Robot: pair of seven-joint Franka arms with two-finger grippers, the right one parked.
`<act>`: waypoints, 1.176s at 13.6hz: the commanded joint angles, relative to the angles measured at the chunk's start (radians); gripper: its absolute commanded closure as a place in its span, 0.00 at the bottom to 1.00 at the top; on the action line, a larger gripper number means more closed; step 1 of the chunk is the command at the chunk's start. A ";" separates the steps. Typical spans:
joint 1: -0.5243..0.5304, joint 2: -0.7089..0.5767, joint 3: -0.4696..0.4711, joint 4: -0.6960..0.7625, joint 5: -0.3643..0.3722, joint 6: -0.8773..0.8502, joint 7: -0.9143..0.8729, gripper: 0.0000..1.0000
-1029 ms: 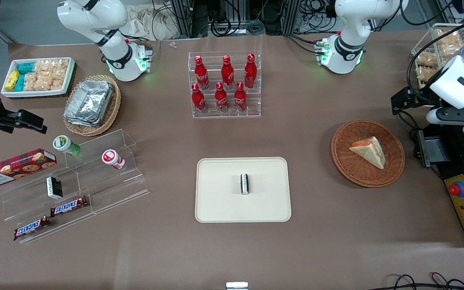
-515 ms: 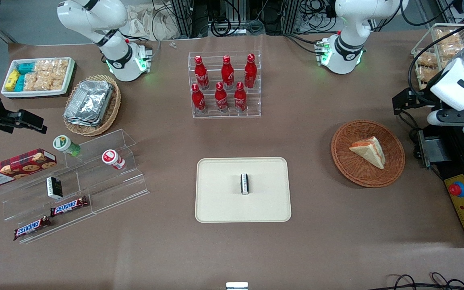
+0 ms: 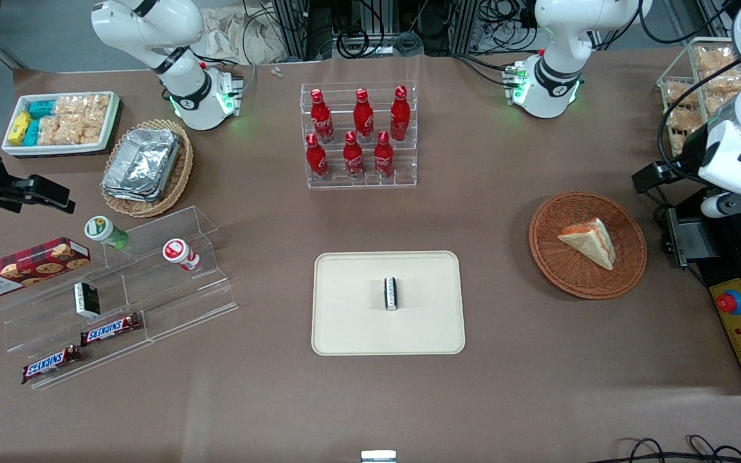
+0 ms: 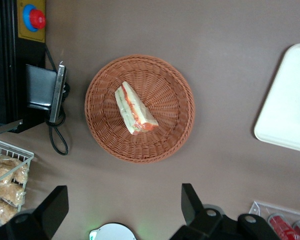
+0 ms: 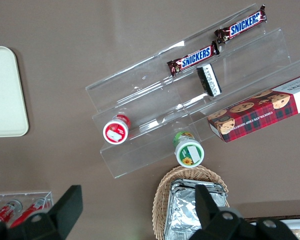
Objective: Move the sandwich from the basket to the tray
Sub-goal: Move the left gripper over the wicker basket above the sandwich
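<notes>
**Sandwich in basket, gripper high and wide**

Lay in the round reddish-brown wicker basket (image 3: 587, 245), a triangular sandwich (image 3: 590, 242) of pale white bread, resting flat on the woven floor and a little nearer the working arm's end of the rim. Showed one long cut edge banded in red-orange and green, seen plainly from the wrist (image 4: 134, 108). Tapered to a point at one end and widened at the other, where the orange filling stood out brightest. Sat whole and untouched, with bare weave all around it (image 4: 140, 108).

Hung well above the table near its working-arm edge, the gripper (image 4: 122, 210), fingers spread far apart with nothing between them, apart from the basket and touching nothing. Could be made out in the front view, with the white wrist above it.

Sat nearer the table's middle, well apart from the basket, a cream-beige tray (image 3: 388, 303) with rounded corners and a low rim. Carried one small black-and-white bar (image 3: 391, 294) near its centre.
</notes>
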 commanded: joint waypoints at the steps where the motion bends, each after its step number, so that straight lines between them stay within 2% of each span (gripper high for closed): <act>1: 0.003 -0.143 0.040 -0.226 -0.005 0.133 -0.053 0.00; 4: 0.003 -0.234 0.049 -0.423 -0.007 0.274 -0.140 0.00; 8: 0.003 -0.225 0.049 -0.532 -0.011 0.418 -0.237 0.00; 11: 0.003 -0.170 0.052 -0.543 -0.088 0.457 -0.318 0.00; 16: 0.003 -0.075 0.055 -0.595 -0.094 0.573 -0.409 0.00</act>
